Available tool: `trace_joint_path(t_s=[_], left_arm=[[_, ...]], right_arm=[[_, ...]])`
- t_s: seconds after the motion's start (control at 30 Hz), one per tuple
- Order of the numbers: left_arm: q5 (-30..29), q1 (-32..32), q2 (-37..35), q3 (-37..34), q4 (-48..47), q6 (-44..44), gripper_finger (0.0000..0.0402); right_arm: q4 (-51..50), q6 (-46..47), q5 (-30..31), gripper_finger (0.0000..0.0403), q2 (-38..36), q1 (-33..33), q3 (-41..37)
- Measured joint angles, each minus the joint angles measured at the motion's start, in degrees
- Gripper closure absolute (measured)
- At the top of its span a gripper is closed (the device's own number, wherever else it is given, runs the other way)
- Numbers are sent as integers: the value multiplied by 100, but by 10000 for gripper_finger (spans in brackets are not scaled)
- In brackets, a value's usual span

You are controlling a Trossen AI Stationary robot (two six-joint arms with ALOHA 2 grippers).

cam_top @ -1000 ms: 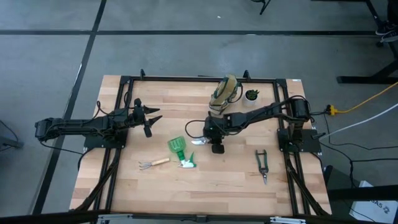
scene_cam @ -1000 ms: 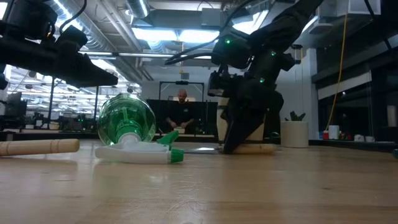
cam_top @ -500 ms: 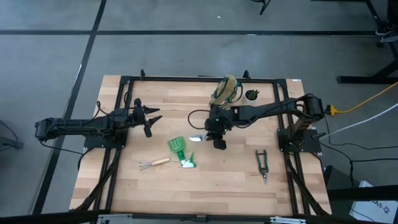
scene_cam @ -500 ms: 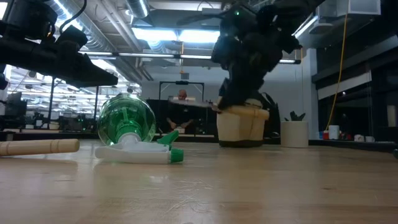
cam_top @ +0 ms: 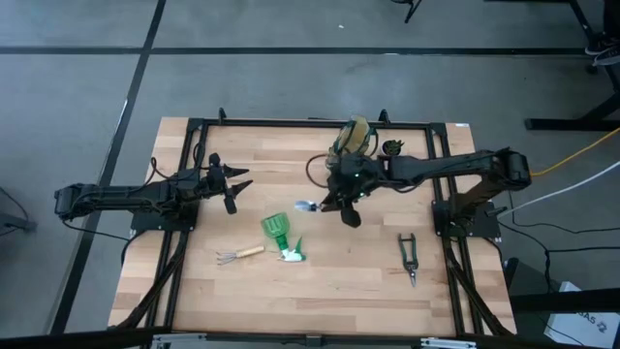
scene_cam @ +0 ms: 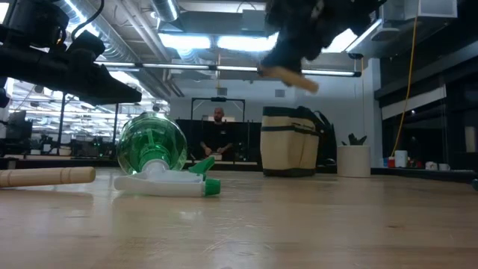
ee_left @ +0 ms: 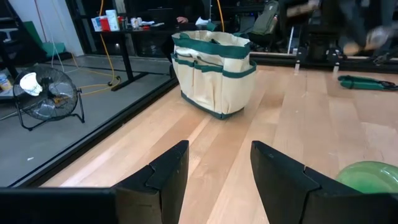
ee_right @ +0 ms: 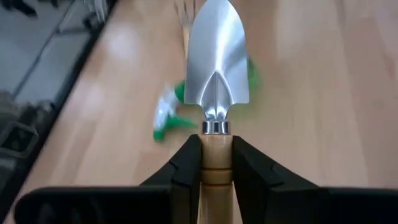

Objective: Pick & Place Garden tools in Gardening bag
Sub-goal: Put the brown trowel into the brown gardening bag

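Right wrist view: right gripper (ee_right: 216, 163) is clamping trowel (ee_right: 217, 65) handle; left gripper (ee_left: 214, 171) is idling, jaws apart; no legible writing.

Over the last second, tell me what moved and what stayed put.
The right hand, shut on the trowel by its wooden handle, lifted it off the table and carried it toward the bag; it now hangs in the air beside the bag. The left hand stayed open and parked. The sprayer, rake and shears did not move.

No text, label, brand, number or sign can be read in any view, except the letters 'AS' on the white box in the high view.
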Motion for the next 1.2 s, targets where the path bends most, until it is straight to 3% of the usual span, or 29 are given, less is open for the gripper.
trace_joint_path(t_s=[0.7,1.2], left_arm=[[1,-2,0,0,0,0,233],[1,-1,0,0,0,0,233]], right_arm=[[860,686,85,332,-1902,-10,11],[903,938,199,332,-2152,-389,11]])
